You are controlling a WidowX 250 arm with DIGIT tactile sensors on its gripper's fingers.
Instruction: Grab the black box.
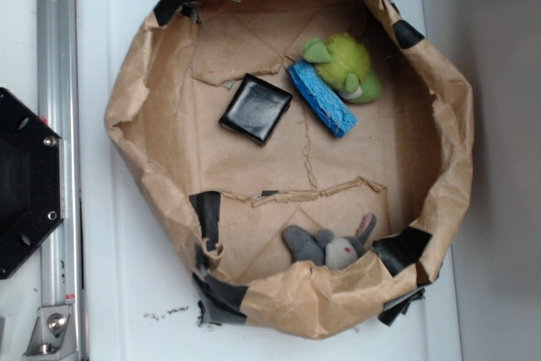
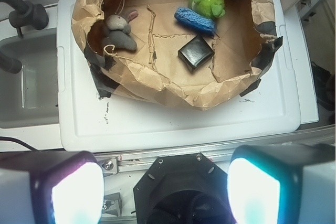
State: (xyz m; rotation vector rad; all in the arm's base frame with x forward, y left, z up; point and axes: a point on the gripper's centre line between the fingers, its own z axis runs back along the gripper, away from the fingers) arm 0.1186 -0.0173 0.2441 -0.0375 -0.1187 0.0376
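Spread wide with nothing held between them, the jaws of the gripper (image 2: pixel 163 192) are seen in the wrist view well short of the brown paper bowl (image 2: pixel 157 80), above the black hexagonal plate (image 2: pixel 181 192). Inside the bowl the black box (image 1: pixel 256 108) is laid flat, just beside the blue sponge (image 1: pixel 321 97), which is touched by a green plush toy (image 1: pixel 345 67); a grey plush mouse (image 1: pixel 330 247) is kept apart at the opposite wall

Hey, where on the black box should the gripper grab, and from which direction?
Come straight down from above and close on two opposite bevelled edges of the black box. It lies flat on the brown paper floor, apart from the blue sponge, so all four sides look free. The gripper is open, well away from it.
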